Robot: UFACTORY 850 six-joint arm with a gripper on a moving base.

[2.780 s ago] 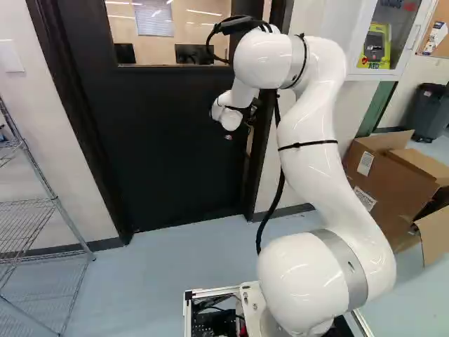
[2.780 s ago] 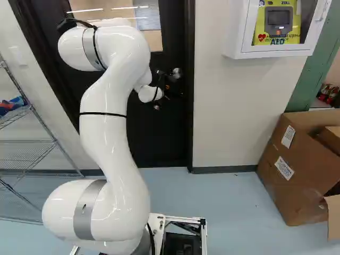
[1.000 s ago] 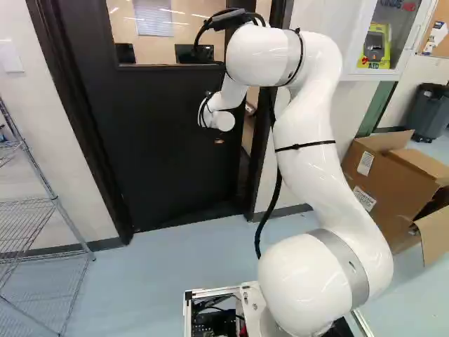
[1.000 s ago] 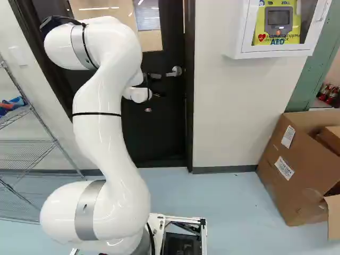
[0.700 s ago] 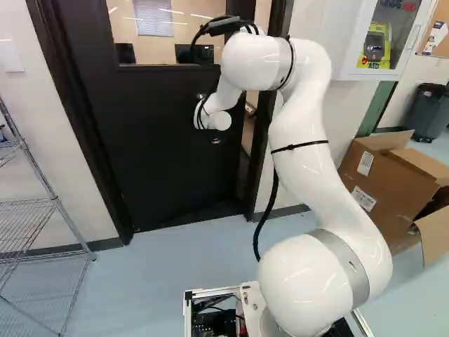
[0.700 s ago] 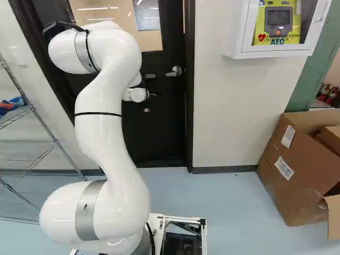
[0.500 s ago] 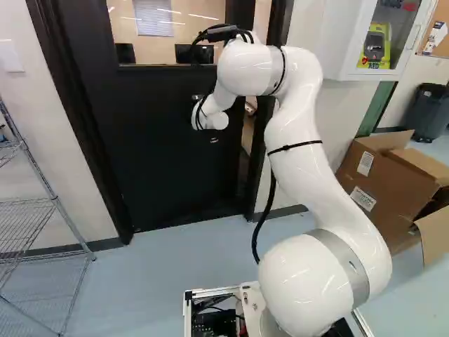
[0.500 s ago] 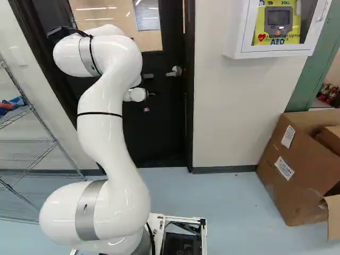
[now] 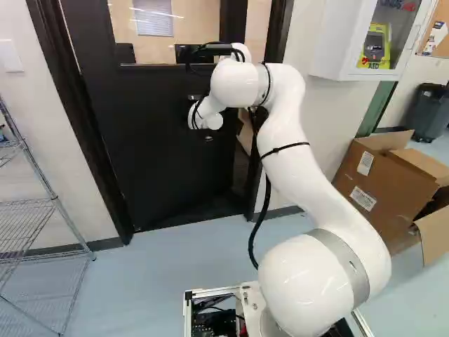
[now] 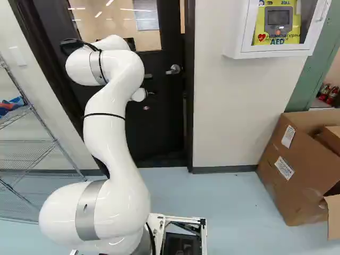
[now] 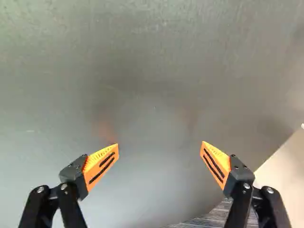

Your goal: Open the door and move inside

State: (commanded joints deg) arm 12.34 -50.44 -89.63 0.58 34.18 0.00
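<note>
My gripper (image 10: pixel 152 93) is mostly hidden behind the white wrist in the right base view, close to the dark door (image 10: pixel 162 125). Seen from the wrist, the gripper (image 11: pixel 159 146) is open, its orange-padded fingers wide apart with nothing between them. The door's flat face (image 11: pixel 152 71) fills most of that view ahead of the fingers; contact cannot be told. The door stands ajar, with a gap along its handle side in the left base view. Its silver lever handle (image 10: pixel 174 69) is to the right of the wrist, apart from it.
The dark door frame (image 10: pixel 189 106) borders the wall right of the door. A wire shelf (image 9: pixel 42 210) stands to the left. Cardboard boxes (image 10: pixel 297 164) sit on the floor at the right, beneath the white wall cabinet (image 10: pixel 239 32) and beyond it.
The arm has lowered its elbow and stretched forward toward the door. The door has swung a little farther away, widening the gap. The base has not moved.
</note>
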